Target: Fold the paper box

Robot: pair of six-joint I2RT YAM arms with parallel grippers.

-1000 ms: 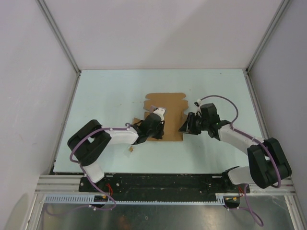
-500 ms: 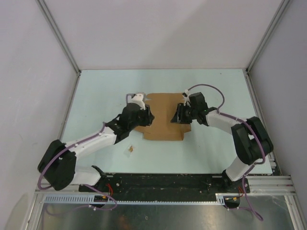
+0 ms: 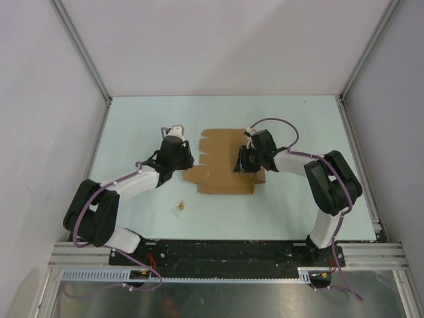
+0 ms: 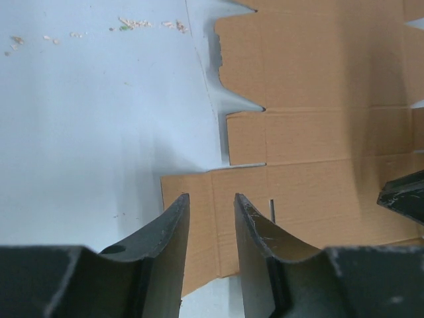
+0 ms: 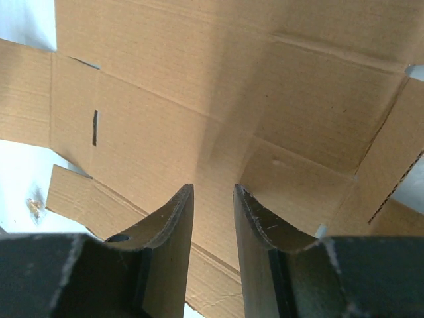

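The paper box is a flat brown die-cut cardboard sheet (image 3: 222,173) lying on the pale blue table. It fills much of the left wrist view (image 4: 318,152) and the right wrist view (image 5: 199,93). My left gripper (image 3: 187,166) hovers over the sheet's near-left tab, its jaws a little apart with nothing between them (image 4: 211,202). My right gripper (image 3: 238,163) is over the sheet's right half, its jaws also a little apart and empty (image 5: 212,193). The right gripper's fingertip (image 4: 403,199) shows at the right edge of the left wrist view.
A tiny brown scrap (image 3: 179,207) lies on the table in front of the sheet's left corner; it also shows in the right wrist view (image 5: 34,204). White walls enclose the table on three sides. Small crumbs (image 4: 142,24) lie beyond the sheet.
My left arm has stretched out and its gripper has moved left and back from the sheet's middle to its left edge. My right gripper has moved left and back over the sheet's right half.
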